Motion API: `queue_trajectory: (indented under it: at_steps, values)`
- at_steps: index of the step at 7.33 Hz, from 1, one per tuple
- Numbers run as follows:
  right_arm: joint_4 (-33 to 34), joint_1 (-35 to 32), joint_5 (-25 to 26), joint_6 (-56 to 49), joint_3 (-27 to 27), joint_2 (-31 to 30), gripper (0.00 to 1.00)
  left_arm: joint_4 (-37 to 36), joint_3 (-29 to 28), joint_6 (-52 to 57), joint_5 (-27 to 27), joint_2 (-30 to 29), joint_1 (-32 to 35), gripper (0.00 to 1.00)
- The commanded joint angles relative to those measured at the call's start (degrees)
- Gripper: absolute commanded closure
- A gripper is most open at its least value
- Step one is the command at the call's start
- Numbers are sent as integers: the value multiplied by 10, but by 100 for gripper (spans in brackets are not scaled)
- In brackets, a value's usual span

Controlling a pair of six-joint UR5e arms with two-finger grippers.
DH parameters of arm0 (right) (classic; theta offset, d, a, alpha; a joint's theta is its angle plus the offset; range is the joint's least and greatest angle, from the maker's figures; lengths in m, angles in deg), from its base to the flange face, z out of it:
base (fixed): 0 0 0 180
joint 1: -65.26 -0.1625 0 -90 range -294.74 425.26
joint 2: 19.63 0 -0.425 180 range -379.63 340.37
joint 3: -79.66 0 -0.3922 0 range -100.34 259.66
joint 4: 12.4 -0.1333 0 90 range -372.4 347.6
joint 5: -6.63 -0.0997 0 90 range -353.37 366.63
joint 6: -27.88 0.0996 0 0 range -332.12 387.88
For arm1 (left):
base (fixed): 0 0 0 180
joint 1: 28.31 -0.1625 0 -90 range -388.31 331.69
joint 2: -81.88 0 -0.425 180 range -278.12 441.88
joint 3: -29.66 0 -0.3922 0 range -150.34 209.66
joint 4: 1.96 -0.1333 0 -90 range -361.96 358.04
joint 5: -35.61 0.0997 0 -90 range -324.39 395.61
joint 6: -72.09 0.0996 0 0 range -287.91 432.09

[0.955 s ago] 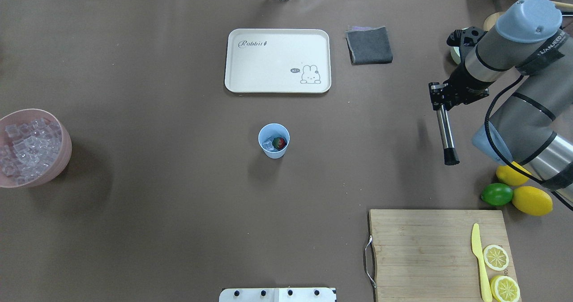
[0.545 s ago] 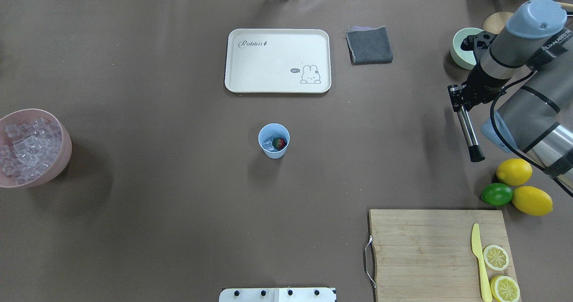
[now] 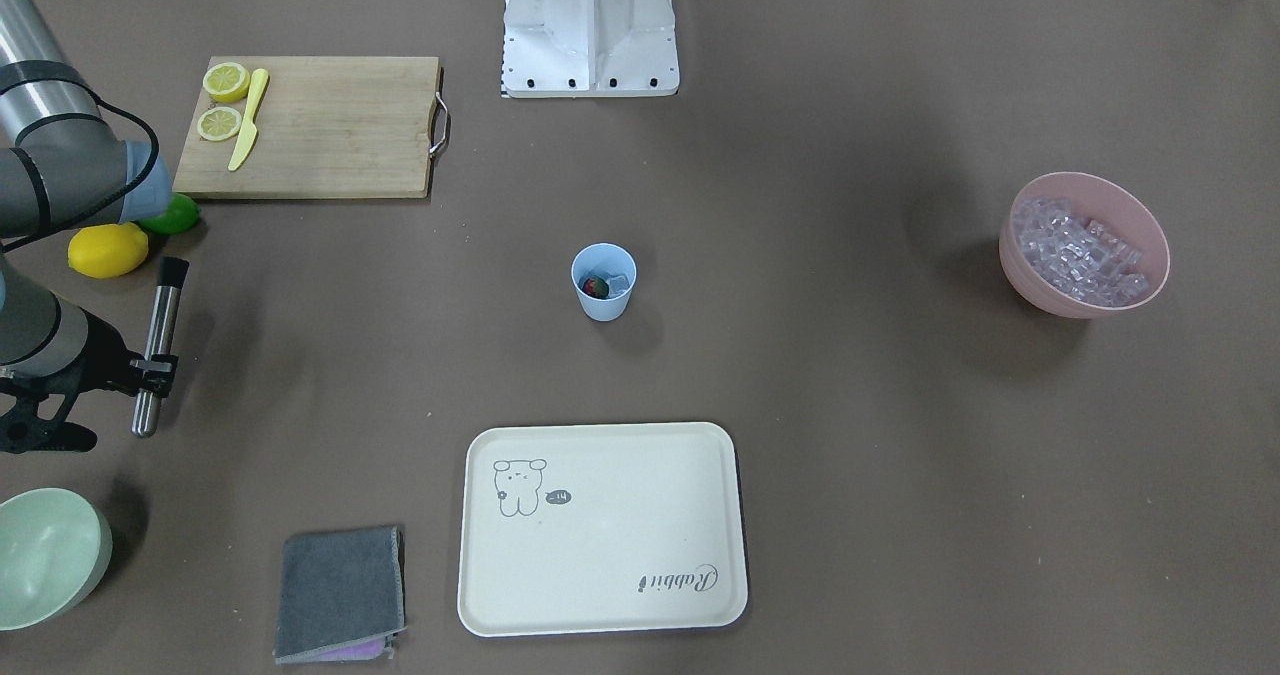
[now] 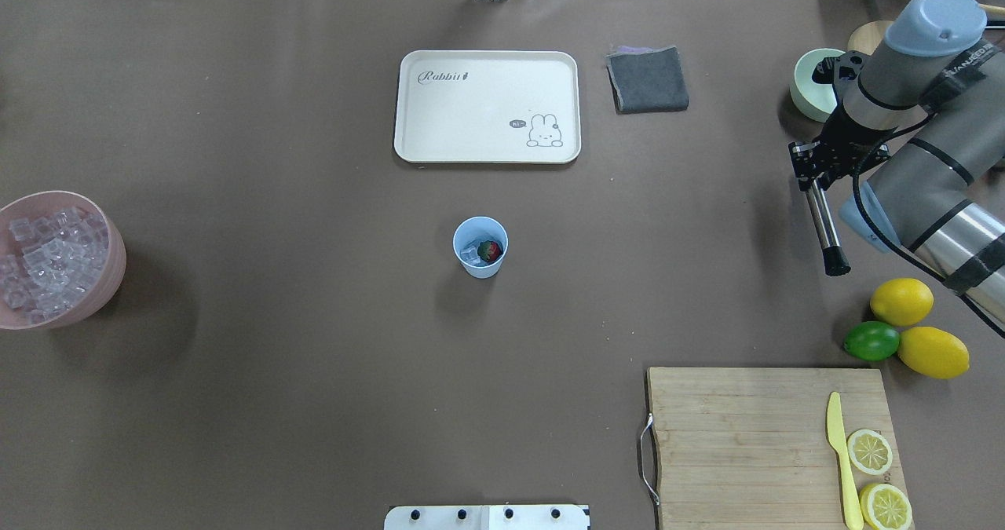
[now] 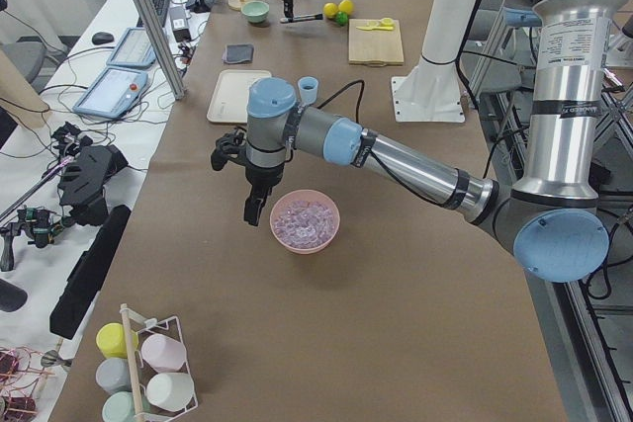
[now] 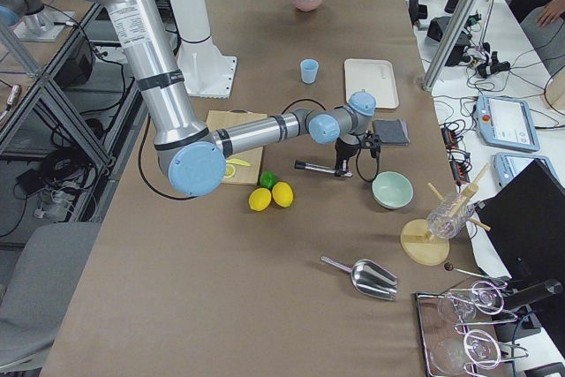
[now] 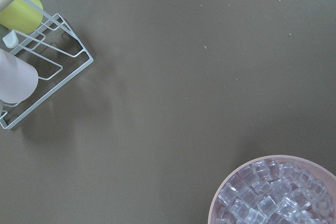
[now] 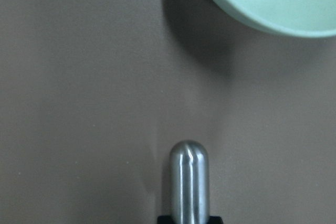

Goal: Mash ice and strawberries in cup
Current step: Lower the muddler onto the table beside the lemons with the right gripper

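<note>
The left tool [image 5: 252, 216] is too small to judge.

The cup [image 4: 480, 269] is light blue, the strawberry [image 4: 490, 251] red, the tray [image 4: 471, 114] cream with a rabbit drawing.

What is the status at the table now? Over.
Right end effector shut on muddler, far from cup. Left end effector by pink bowl, state unclear. Strawberry and ice in cup. Nothing between muddler and cup.

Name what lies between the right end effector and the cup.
Nothing. In the overhead view, the brown table is bare from the right end effector, clamping a metal muddler, to the cup.
</note>
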Motion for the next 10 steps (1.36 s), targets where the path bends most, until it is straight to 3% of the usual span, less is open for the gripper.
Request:
queue_trajectory:
  at_steps: [1,3,4,5,6,8,9,10]
  values:
    - [-1,1,-1,-2,12,2,100,0,3,-2,2,-2,0,2]
    - [-8,2,-1,-1,19,1,98,0,3,-14,2,-6,-1,2]
    - [-26,2,-1,-1,22,-3,75,0,3,-14,2,-6,-2,2]
    - [-45,2,-1,-1,27,-6,22,0,6,-15,5,-7,-2,2]
    - [-54,2,0,0,27,-7,0,0,7,-15,5,-7,-2,2]
    - [-56,-1,-1,-1,16,0,0,-2,6,-15,5,-8,-2,2]
    - [-41,-24,-7,-1,-25,-4,0,-7,-3,-15,3,-18,-2,2]
    - [1,-74,-44,-8,-64,-6,0,-16,-23,-10,-2,-31,-2,2]
